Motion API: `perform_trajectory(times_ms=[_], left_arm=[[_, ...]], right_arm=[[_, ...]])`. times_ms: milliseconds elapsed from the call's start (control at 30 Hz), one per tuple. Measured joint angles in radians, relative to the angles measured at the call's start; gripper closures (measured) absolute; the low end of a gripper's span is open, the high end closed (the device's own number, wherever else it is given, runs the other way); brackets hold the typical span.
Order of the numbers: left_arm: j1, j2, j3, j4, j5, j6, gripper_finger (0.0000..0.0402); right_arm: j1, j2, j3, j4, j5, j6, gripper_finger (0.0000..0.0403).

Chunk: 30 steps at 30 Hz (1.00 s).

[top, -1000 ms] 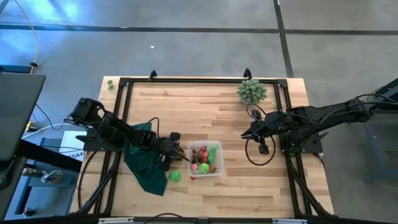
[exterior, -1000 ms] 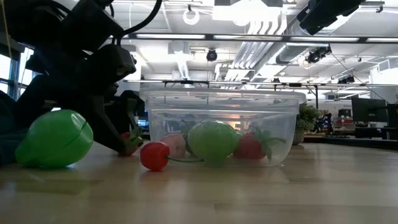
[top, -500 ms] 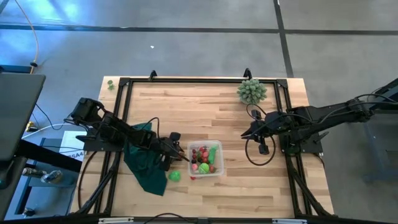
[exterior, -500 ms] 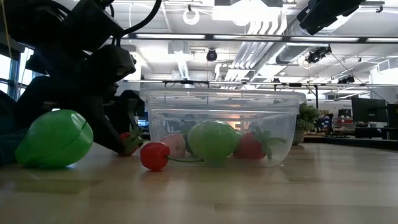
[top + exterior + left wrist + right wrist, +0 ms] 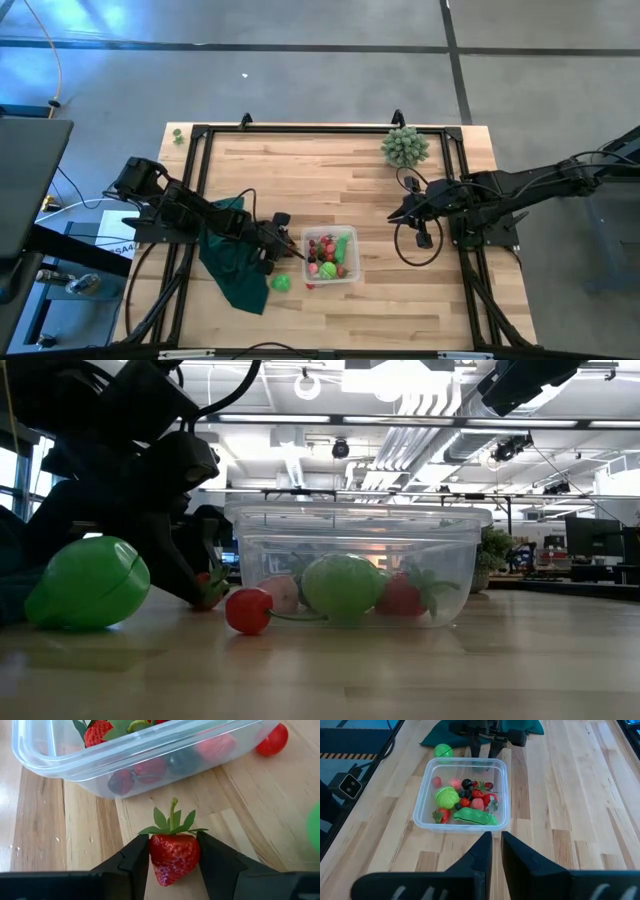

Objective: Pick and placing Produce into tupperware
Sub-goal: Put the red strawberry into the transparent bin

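Seeded, leafy-capped plastic strawberry (image 5: 172,855)

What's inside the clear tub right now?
The clear square plastic tub holds a round green piece, a long green pod, strawberries and small pink and dark bits; anything beneath them is hidden.

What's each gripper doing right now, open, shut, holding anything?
Left gripper: closed on a strawberry on the table beside the tupperware.
Right gripper: shut, empty, away from the tupperware.
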Motion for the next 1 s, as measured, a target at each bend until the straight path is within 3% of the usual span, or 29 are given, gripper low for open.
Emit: perform_trajectory(times_ms=[600,1000], left_arm=[[0.0,-0.046,0.0,0.019,-0.037,-0.006,0.0258],[0.0,-0.339,0.003,-0.016,-0.16,0.026,0.026]], right_arm=[[0.0,0.0,0.0,0.0,0.0,0.0,0.0373],[0.0,0.0,0.0,0.0,0.0,0.0,0.0373]])
